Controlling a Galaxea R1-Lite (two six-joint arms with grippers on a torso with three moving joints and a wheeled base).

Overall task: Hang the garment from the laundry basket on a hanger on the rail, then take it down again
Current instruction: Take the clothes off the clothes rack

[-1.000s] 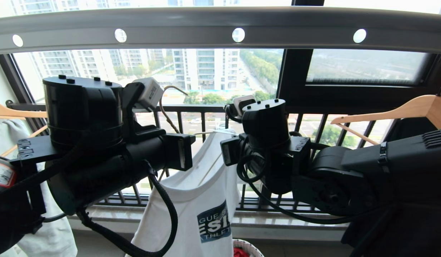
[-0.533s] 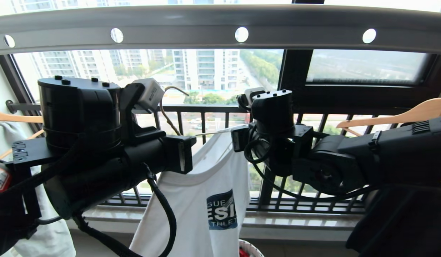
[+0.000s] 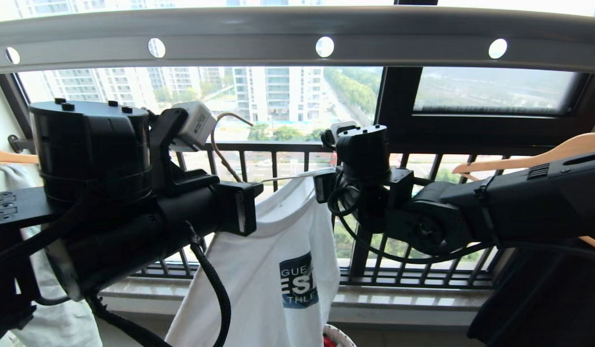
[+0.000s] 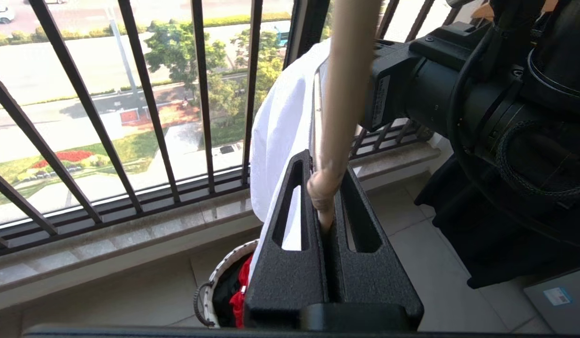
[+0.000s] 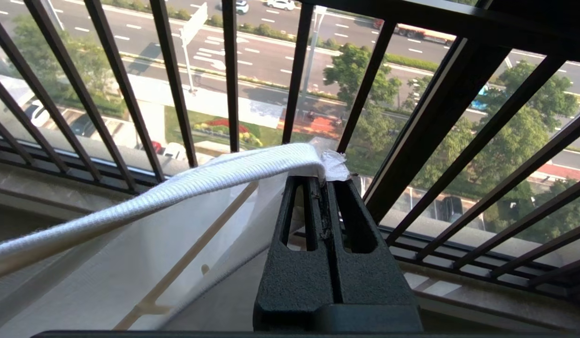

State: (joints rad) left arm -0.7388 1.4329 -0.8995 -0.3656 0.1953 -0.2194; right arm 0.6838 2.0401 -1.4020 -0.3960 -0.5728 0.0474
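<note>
1. Left arm reaches in level below the rail (image 3: 297, 29), forearm pointing toward the window railing (image 3: 278, 154).
2. Left tool (image 4: 326, 206): pressed together, pinching the hanger (image 4: 346, 94) on its pale stem, which rises from between the fingers (image 4: 290, 263).
3. Right arm also below the rail, elbow bent, wrist turned inward toward the left arm.
4. Right tool (image 5: 323, 188): pressed together, pinching the ribbed collar of the shirt (image 3: 278, 270) at its fingertips.
5. Shirt hangs below the rail, between the two arms, logo facing the robot; collar stretched from the right tool across to the left side.
6. Hanger wire shows inside the shirt; its hook is below the rail, not on it.
7. Basket (image 4: 210, 291) on the floor, well below the rail, under the shirt; red cloth (image 4: 240, 295) inside.
8. Wooden hanger (image 3: 533, 156) below the rail, at the right end.
</note>
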